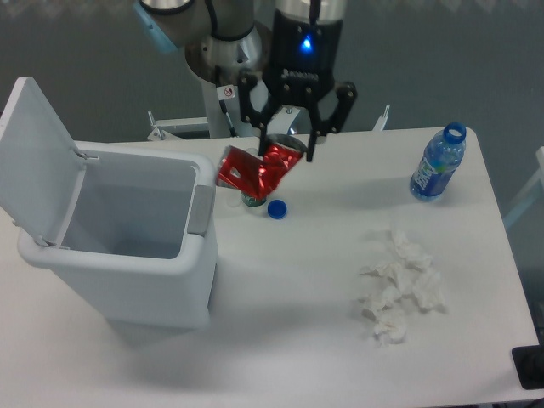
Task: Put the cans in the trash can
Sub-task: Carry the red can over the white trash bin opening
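Jaws of the gripper (286,146) pinch the crushed red can (257,168), held in the air just right of the open white trash can (127,246); the arm hangs tilted above. Below the can, partly hidden, stand a small bottle (252,201) and blue cap (276,208). Farther right on the desk (297,306): crumpled tissues (398,285), a blue bottle (437,163).

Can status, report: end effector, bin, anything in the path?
End effector shut on crushed red can, airborne, right of the bin. Trash can lid up, mouth open. Small bottle and blue cap beneath the can.
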